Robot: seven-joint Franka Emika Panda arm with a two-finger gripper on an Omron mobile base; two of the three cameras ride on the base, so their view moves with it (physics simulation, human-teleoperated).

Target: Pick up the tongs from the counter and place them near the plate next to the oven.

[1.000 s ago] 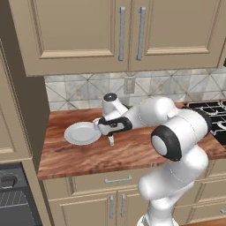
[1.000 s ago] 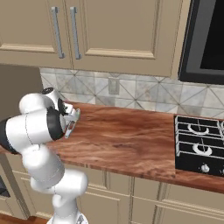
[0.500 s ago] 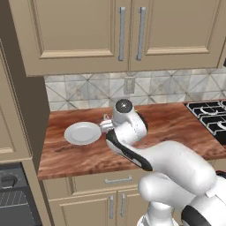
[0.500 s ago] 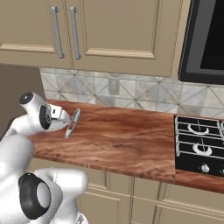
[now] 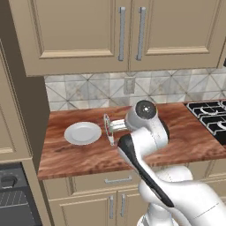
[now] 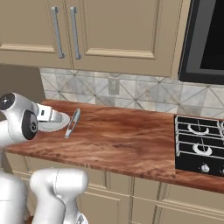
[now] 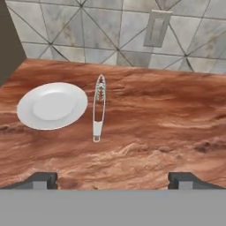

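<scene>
The tongs [image 7: 99, 108] lie flat on the reddish-brown counter [image 7: 159, 123], a finger's width to the right of the white plate [image 7: 52, 106], apart from it. My gripper [image 7: 113, 180] hovers back from them, open, its two dark fingertips [image 7: 42, 178] far apart with nothing between. In the left base view the tongs [image 5: 107, 129] lie beside the plate [image 5: 82, 133], just ahead of my arm. From the right base view, the tongs [image 6: 72, 123] show next to the plate [image 6: 57, 124], which my arm partly hides. The oven [image 5: 9, 198] is at lower left.
A black-grated stovetop [image 6: 199, 144] takes up the counter's right end. Tiled backsplash with a wall outlet [image 7: 156, 28] runs behind. A tall tan cabinet [image 5: 17, 110] walls off the left end. Upper cabinets [image 5: 128, 31] hang overhead.
A second ago my gripper was down at the tongs beside the plate. It has let go and drawn back; the arm has swung into a new pose. The tongs stay put.
</scene>
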